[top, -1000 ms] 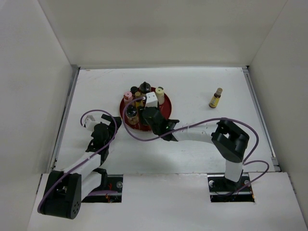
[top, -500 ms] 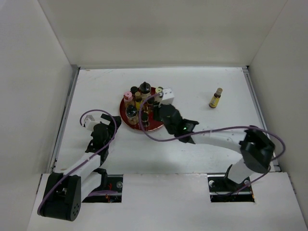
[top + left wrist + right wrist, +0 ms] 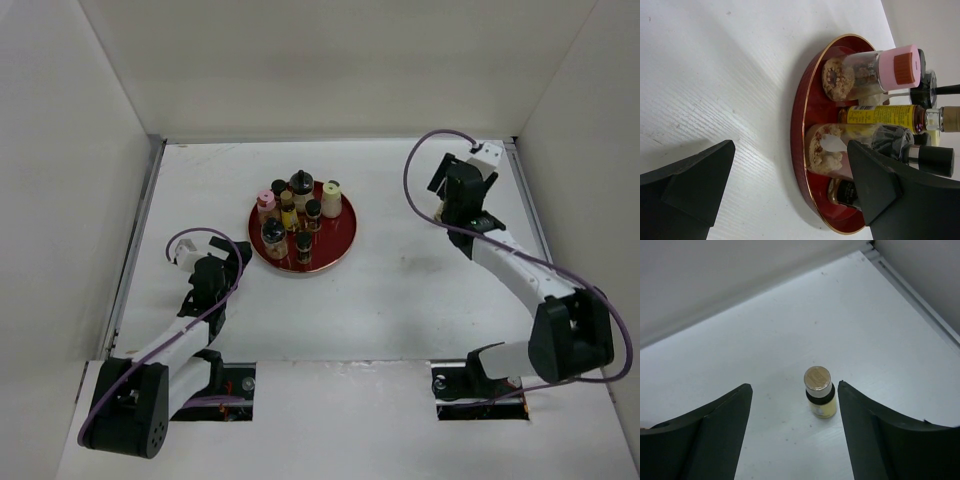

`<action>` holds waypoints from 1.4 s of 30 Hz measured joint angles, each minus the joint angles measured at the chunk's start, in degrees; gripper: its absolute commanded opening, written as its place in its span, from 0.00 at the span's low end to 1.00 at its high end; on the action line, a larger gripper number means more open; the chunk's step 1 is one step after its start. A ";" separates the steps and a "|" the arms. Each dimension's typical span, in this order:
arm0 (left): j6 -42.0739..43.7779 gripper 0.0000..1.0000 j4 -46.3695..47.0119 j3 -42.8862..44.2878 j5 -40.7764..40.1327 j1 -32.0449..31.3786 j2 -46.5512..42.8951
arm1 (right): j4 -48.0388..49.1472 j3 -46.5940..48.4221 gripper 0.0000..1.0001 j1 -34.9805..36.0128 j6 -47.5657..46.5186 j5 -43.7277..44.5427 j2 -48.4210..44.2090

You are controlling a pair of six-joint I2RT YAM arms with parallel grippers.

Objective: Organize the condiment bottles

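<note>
White desk (image 3: 400, 300) nearly sorted: most condiment bottles (image 3: 295, 215) clustered upright on red tray (image 3: 335, 240) at eleven o'clock, one yellow bottle (image 3: 818, 397) alone at two o'clock, uncollected, right tool (image 3: 794, 390) spread wide either side, not touching, left tool (image 3: 790, 150) released, empty, beside tray.

Bright, even light from above lit the white table (image 3: 400, 290). Shadows were faint and soft. The tray (image 3: 796, 130) rim showed a thin glint. Pictures were sharp, with little blur.
</note>
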 measured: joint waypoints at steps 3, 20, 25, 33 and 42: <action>0.11 1.00 0.00 0.00 -0.31 0.00 -0.07 | -2.49 1.95 0.76 -1.42 -0.66 -1.03 5.09; 0.31 1.00 0.02 0.00 -0.70 -0.09 0.26 | -5.33 8.94 0.61 -5.73 -1.20 -2.93 17.18; 0.35 1.00 0.00 0.00 -0.70 -0.09 0.24 | -6.14 9.22 0.47 -5.75 -1.36 -2.95 18.53; 0.37 1.00 0.00 0.00 -0.68 -0.09 0.26 | -7.39 9.03 0.27 -5.99 -0.87 -2.93 17.49; 0.39 1.00 0.00 0.00 -0.68 -0.09 0.44 | -8.04 6.51 0.26 3.39 -0.92 -1.86 3.85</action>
